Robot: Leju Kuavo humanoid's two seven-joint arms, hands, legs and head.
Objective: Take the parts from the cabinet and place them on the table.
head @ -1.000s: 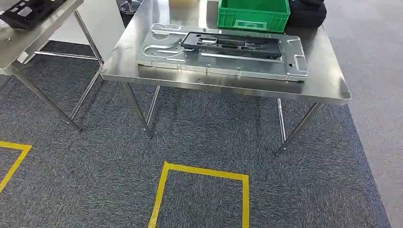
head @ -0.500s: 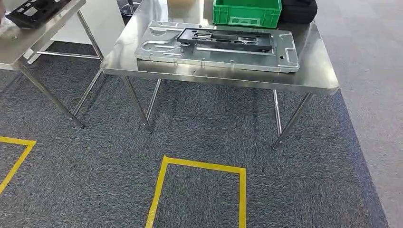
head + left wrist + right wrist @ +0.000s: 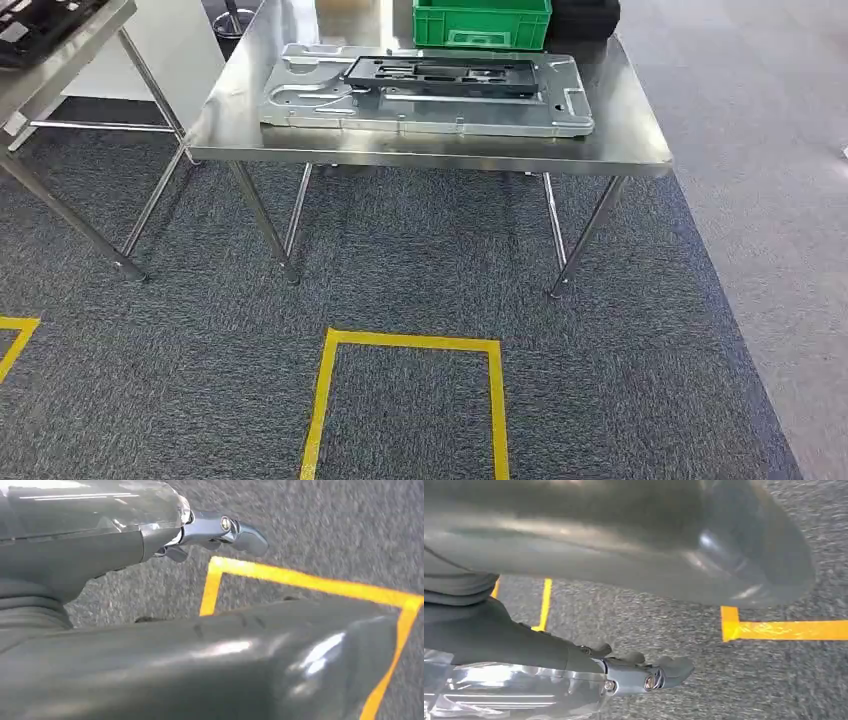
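Both hands, left hand (image 3: 220, 530) and right hand (image 3: 649, 675), are hanging over carpet, holding nothing, fingers loosely apart. The metal plate (image 3: 420, 105) is lying on the table (image 3: 640, 150) at twelve o'clock, long axis nine-to-three, neither hand nearer.

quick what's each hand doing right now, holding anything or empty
Left hand: hangs over the carpet, fingers extended, holding nothing; open.
Right hand: hangs over the carpet, fingers extended, holding nothing; open.

Green crate (image 3: 481, 22); black part (image 3: 441, 76); yellow tape (image 3: 405, 345); speckled grey carpet (image 3: 400, 260).
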